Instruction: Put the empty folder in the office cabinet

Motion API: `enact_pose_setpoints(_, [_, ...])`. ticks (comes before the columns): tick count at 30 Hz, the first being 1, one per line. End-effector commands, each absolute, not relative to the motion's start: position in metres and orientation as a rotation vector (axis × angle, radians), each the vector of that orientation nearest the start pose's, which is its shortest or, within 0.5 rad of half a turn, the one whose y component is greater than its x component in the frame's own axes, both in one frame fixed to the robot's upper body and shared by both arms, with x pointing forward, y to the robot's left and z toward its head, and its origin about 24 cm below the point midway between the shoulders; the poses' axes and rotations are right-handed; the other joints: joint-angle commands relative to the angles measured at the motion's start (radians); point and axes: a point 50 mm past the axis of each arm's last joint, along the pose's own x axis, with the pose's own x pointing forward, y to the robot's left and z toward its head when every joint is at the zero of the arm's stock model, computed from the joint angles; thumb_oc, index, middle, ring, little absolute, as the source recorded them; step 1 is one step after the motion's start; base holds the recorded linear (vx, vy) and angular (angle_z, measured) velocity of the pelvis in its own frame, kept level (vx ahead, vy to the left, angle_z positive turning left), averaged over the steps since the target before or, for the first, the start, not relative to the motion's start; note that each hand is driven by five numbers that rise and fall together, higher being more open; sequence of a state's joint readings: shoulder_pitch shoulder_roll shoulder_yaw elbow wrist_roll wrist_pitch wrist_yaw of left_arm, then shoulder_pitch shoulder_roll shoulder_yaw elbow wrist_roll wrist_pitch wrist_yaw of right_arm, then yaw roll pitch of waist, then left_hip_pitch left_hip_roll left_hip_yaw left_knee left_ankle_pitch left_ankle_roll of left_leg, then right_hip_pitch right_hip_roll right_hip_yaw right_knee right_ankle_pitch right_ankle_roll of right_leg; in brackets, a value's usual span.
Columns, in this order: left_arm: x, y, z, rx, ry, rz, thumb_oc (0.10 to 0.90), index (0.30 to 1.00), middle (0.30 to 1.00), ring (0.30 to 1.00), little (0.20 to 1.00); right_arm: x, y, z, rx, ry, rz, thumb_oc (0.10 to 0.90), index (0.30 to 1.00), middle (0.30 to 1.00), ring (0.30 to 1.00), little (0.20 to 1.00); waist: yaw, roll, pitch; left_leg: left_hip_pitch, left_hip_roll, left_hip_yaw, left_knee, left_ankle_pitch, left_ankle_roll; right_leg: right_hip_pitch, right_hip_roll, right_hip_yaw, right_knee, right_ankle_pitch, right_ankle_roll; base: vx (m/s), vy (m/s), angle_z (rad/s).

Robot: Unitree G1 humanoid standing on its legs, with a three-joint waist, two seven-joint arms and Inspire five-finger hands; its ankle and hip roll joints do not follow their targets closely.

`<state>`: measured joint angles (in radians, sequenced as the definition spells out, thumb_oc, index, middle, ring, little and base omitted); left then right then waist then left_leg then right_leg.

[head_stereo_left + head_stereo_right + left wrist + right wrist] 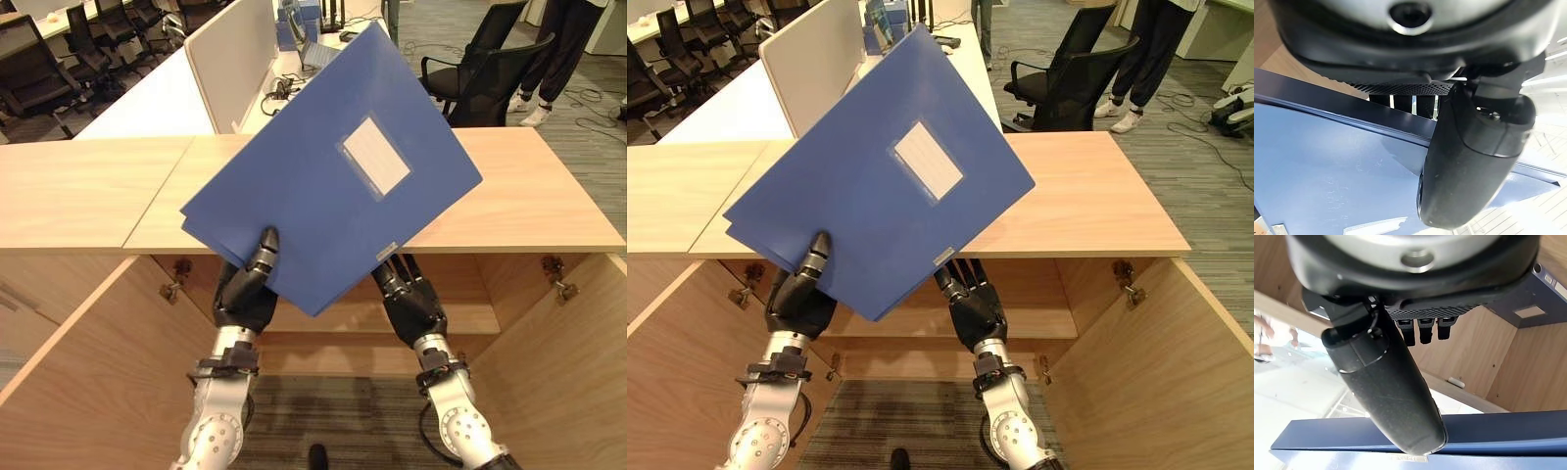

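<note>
above open cabinet (549, 196), left hand pinches tilted blue folder (313, 176), open right hand supports it.

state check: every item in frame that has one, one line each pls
blue folder: closed, tilted, held up above the cabinet top, not yet inside
left robot hand: shut on the folder, thumb pressed on its front
right robot hand: under the folder's lower edge, thumb against it, fingers behind
office cabinet: both doors swung open, inner shelf visible
office chairs: unoccupied

Blue folder (323, 166) tilted above open wooden cabinet (88, 382), left hand (250, 284) and right hand (411, 299) beneath.
</note>
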<state>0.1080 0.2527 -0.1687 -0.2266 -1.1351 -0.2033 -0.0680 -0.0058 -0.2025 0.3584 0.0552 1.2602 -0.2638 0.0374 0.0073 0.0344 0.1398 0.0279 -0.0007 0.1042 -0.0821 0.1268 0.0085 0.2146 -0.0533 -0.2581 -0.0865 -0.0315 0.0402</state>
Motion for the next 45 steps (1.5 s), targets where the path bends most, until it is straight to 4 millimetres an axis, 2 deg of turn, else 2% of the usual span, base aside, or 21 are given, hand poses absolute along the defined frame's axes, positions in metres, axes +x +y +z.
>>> enact_pose_setpoints(1, [0.235,0.136,0.103,-0.853,-0.249,-0.418,0.4,0.3,0.3,0.3,0.3,0.286,-0.102,0.113,1.148,-0.313,0.306,0.8,0.9,0.9,0.9,0.9,0.011,-0.031,-0.035,0.139,0.038,-0.081,-0.005,-0.193,-0.044,-0.001,-0.054,0.063,-0.001,-0.046,0.063,0.0,0.0,0.0])
enact_pose_setpoints(4, [0.235,0.135,0.103,-0.853,-0.245,-0.425,0.4,0.3,0.3,0.3,0.3,0.288,-0.103,0.113,1.144,-0.31,0.292,0.8,0.9,0.9,0.9,0.9,0.011,-0.032,-0.033,0.138,0.038,-0.081,-0.005,-0.193,-0.044,-0.001,-0.053,0.063,-0.001,-0.046,0.063,0.0,0.0,0.0])
enact_pose_setpoints(27, [0.231,0.139,0.107,-0.859,-0.261,-0.423,0.4,0.3,0.3,0.3,0.3,0.298,-0.119,0.071,1.085,-0.15,0.008,0.8,0.9,0.9,0.9,0.9,0.018,-0.023,-0.029,0.146,0.033,-0.083,-0.005,-0.199,-0.041,0.004,-0.054,0.065,-0.001,-0.048,0.062,0.0,0.0,0.0])
enact_pose_setpoints(32, [0.231,0.14,0.108,-0.852,-0.268,-0.418,0.4,0.3,0.3,0.3,0.3,0.299,-0.116,0.072,1.096,-0.15,0.025,0.8,0.9,0.9,0.9,0.9,0.019,-0.023,-0.025,0.145,0.032,-0.085,-0.005,-0.198,-0.04,0.005,-0.053,0.064,-0.001,-0.047,0.062,0.0,0.0,0.0])
enact_pose_setpoints(38, [0.235,0.157,0.121,-0.823,-0.373,-0.369,0.4,0.3,0.3,0.3,0.3,0.286,-0.122,0.071,1.0,-0.16,0.147,0.8,0.9,0.9,0.9,0.9,0.019,-0.028,-0.023,0.136,0.031,-0.091,-0.005,-0.192,-0.043,-0.001,-0.052,0.055,0.002,-0.048,0.064,0.0,0.0,0.0])
enact_pose_setpoints(39, [0.235,0.175,0.129,-0.789,-0.454,-0.317,0.4,0.3,0.3,0.3,0.3,0.274,-0.14,0.064,0.929,-0.166,0.172,0.8,0.9,0.9,0.9,0.9,0.024,-0.032,-0.02,0.128,0.028,-0.1,-0.005,-0.189,-0.045,-0.002,-0.053,0.045,0.002,-0.048,0.068,0.01,0.02,0.04])
enact_pose_setpoints(41, [0.233,0.19,0.135,-0.753,-0.508,-0.272,0.4,0.3,0.3,0.3,0.3,0.264,-0.156,0.059,0.872,-0.167,0.165,0.8,0.9,0.9,0.9,0.9,0.029,-0.036,-0.021,0.121,0.027,-0.105,-0.005,-0.188,-0.047,-0.005,-0.054,0.035,0.001,-0.05,0.069,0.02,0.018,0.1])
enact_pose_setpoints(43, [0.232,0.196,0.138,-0.735,-0.537,-0.255,0.4,0.3,0.3,0.3,0.3,0.259,-0.162,0.056,0.848,-0.164,0.159,0.8,0.9,0.9,0.9,0.9,0.03,-0.037,-0.022,0.117,0.027,-0.108,-0.005,-0.188,-0.048,-0.007,-0.054,0.029,0.002,-0.05,0.07,0.02,0.024,0.21])
enact_pose_setpoints(44, [0.229,0.209,0.146,-0.695,-0.6,-0.209,0.4,0.3,0.3,0.3,0.3,0.25,-0.175,0.047,0.804,-0.138,0.127,0.8,0.9,0.9,0.9,0.9,0.034,-0.04,-0.021,0.108,0.027,-0.111,-0.005,-0.185,-0.051,-0.014,-0.054,0.02,0.003,-0.05,0.073,0.02,0.035,0.13])
enact_pose_setpoints(45, [0.226,0.214,0.149,-0.687,-0.625,-0.192,0.4,0.3,0.3,0.3,0.3,0.246,-0.179,0.042,0.79,-0.121,0.113,0.8,0.9,0.9,0.9,0.9,0.035,-0.042,-0.022,0.104,0.028,-0.113,-0.005,-0.185,-0.052,-0.017,-0.054,0.018,0.003,-0.05,0.073,0.01,0.033,0.08])
